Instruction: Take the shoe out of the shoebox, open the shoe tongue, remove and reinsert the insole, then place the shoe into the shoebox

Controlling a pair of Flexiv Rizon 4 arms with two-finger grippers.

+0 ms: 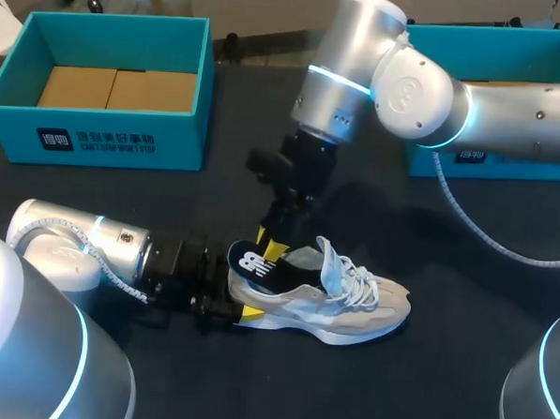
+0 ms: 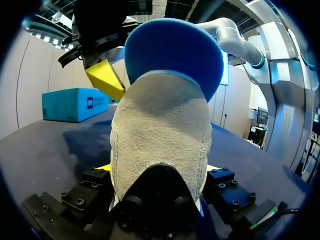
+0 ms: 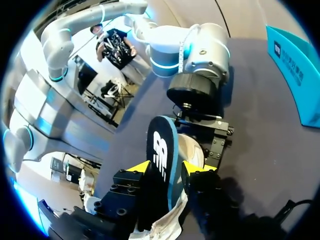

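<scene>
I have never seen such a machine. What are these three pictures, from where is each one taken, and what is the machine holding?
This is a robot with two arms at a dark table. One picture looks down from above; the two round ones come from cameras on the left and right wrists. On the table lie a pale shoe, a left box and a right box, both blue. The left gripper clamps the shoe's heel. The right gripper, from above, pinches the dark insole, which sticks up out of the shoe.
</scene>
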